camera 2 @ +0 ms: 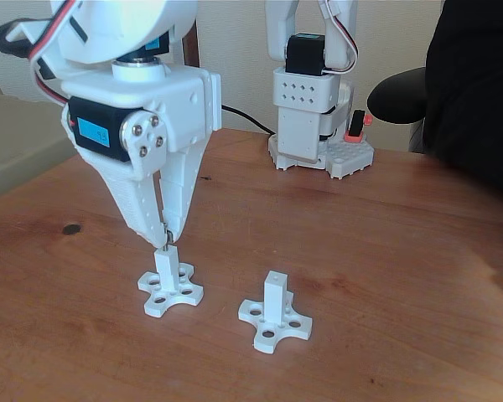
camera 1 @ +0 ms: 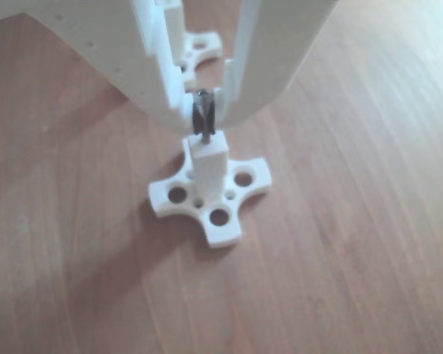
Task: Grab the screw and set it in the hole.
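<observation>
My white gripper (camera 1: 204,122) is shut on the screw (camera 1: 203,112), a thin dark piece held upright between the fingertips. The screw's lower tip meets the top face of a white square post (camera 1: 209,158) standing on a cross-shaped base (camera 1: 220,217). The hole in that face is hidden under the screw's tip. In the fixed view the gripper (camera 2: 164,240) points straight down onto the same post (camera 2: 166,265) at front left. A second post (camera 2: 274,300) stands to its right, with a tiny dark hole (camera 2: 274,275) in its top.
The arm's base (camera 2: 312,134) is mounted at the back of the wooden table (camera 2: 386,251). A person's dark sleeve (camera 2: 478,92) reaches in at the right edge. A small dark spot (camera 2: 71,228) lies at the left. The second cross base (camera 1: 199,46) shows behind the fingers.
</observation>
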